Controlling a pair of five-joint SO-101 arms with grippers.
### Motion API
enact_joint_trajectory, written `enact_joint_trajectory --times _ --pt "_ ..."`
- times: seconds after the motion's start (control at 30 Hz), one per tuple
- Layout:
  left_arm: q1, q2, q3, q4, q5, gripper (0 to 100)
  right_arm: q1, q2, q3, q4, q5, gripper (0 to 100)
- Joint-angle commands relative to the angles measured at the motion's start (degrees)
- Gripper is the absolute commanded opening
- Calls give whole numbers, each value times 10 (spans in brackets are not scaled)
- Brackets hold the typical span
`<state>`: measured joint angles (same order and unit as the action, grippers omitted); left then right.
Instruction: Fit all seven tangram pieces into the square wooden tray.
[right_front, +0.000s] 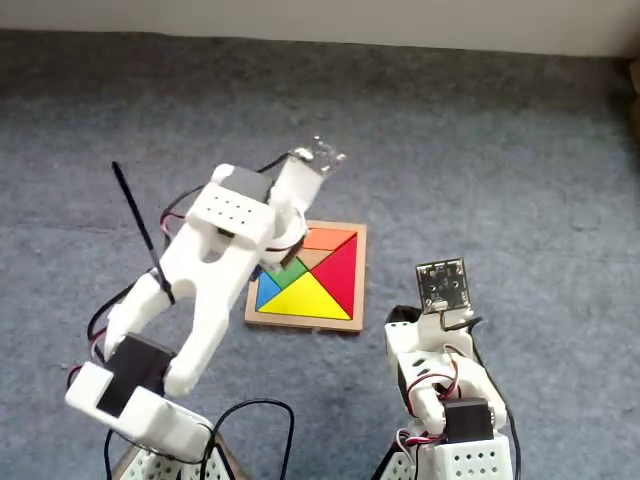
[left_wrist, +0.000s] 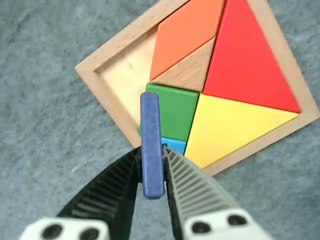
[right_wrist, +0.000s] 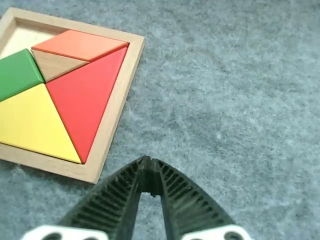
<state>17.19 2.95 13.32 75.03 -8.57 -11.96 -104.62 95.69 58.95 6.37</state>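
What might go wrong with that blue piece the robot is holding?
The blue piece is pinched on edge in the left gripper, so it may slip or land tilted. It seems to hang over the green piece, not the bare corner of the tray, so it might drop on top.

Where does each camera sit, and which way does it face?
High view: fixed overhead, looking down on carpet and tray; left arm over the tray, right arm beside it.
Left wrist view: on the left arm, looking down past the left hand, shut on a blue piece, at the tray.
Right wrist view: on the right arm, looking past the shut right hand at the tray's edge.
Shared: all three show the tray's red triangle.
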Motion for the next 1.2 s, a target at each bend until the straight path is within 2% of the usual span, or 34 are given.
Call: enact_joint_trajectory --times 0.0,0.3,0.5,1.0,1.17 --pt "34 22 -37 -26 16 5 6 -6 88 -4 -3 5" --pt "30 172 -136 -35 16 10 6 -6 88 -4 -2 5" --pt "30 178 -143 -34 16 148 6 -6 88 -4 -1 5" --pt "-51 177 -189 -18 12 154 6 -6 88 -4 -1 5" --pt "-46 177 -244 39 13 155 6 -6 88 -4 -1 5"
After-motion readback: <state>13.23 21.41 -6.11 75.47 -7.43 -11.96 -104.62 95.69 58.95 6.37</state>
